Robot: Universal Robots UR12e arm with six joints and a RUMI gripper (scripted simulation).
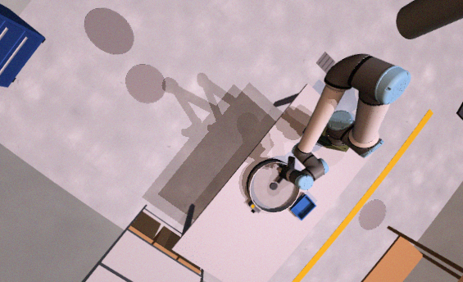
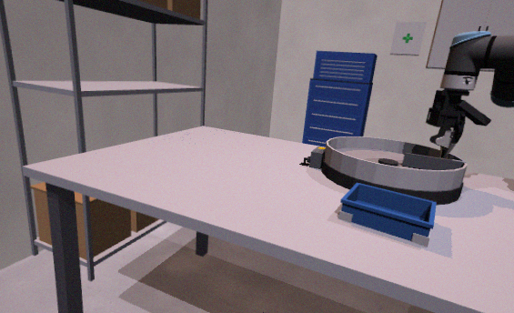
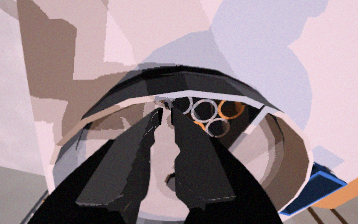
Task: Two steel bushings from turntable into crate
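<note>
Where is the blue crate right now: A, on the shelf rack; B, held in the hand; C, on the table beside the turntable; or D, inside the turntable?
C: the blue crate sits on the table just outside the turntable wall.
</note>
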